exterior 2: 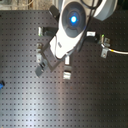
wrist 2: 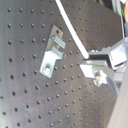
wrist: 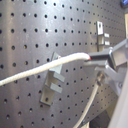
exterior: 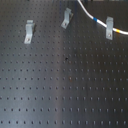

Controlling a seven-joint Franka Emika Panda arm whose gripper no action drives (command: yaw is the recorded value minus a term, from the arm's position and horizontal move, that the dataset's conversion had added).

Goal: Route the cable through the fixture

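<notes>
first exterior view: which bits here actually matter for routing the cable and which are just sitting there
For the job:
- cable
- fixture, the slanted middle clip
- gripper, closed on the cable in the first wrist view

Just lying about:
- upright clip, at the cable's yellow band
- wide pale clip
- perforated board

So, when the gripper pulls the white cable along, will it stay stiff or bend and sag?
The cable probably behaves floppy: in the first wrist view it leaves the gripper in a curve, not a straight line. It looks thin and likely light, so it should follow the pull easily. Its loose length may swing or catch on the fixture it crosses.
</notes>
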